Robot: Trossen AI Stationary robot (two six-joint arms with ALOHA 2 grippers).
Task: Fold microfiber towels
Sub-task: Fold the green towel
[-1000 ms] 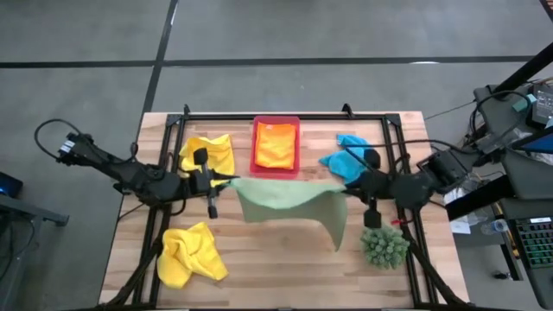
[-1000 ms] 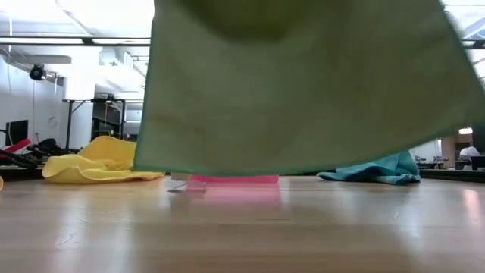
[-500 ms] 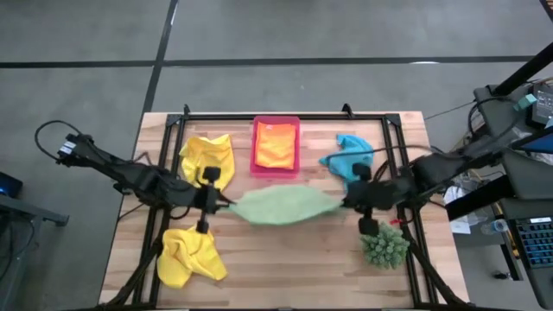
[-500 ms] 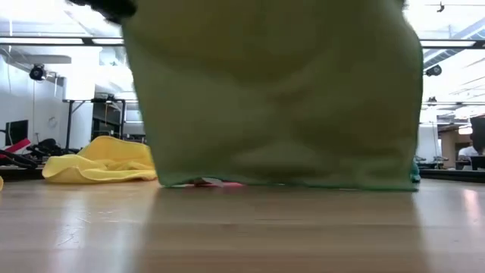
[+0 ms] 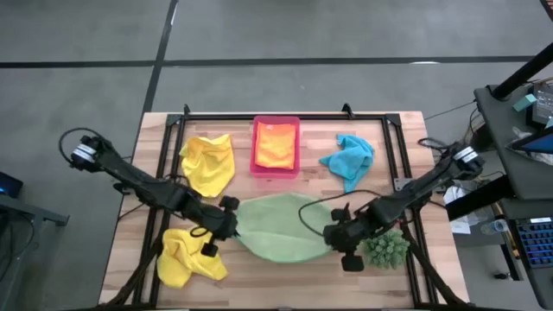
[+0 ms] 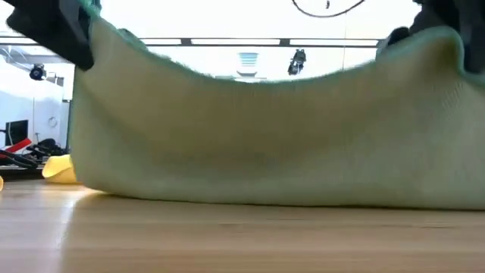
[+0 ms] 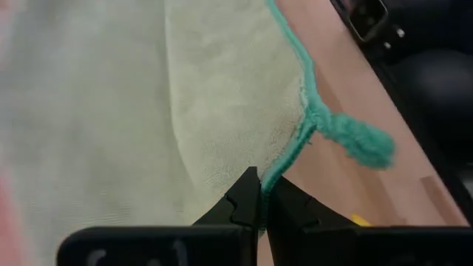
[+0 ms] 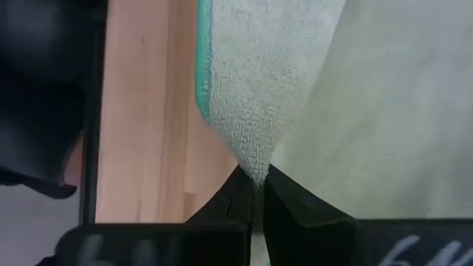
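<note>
Two grippers, the left gripper (image 5: 226, 226) and the right gripper (image 5: 340, 237), were each pinched tight on a corner of the light green towel (image 5: 278, 226), fingers clamped on its teal hem in the left wrist view and on pale cloth in the right. Over the past second they had swung toward the table's near edge and sunk: a second earlier the cloth hung stretched between them at mid-table, and it now hung with the whole held edge raised, its lower edge resting on the wood in the low view. That suggested the towel was still being lowered onto the table, not yet flat. On the wooden table (image 5: 285, 281) beside it sat one crumpled yellow towel (image 5: 188, 255) near the left arm and the spiky green plant (image 5: 385, 248) just by the right gripper. Farther back lay the second yellow towel (image 5: 208, 161), the orange towel (image 5: 276, 144) inside the pink tray (image 5: 254, 147), and the turquoise towel (image 5: 349, 159), all but the orange one unfolded. Beyond stretched grey floor and a desk at right.
</note>
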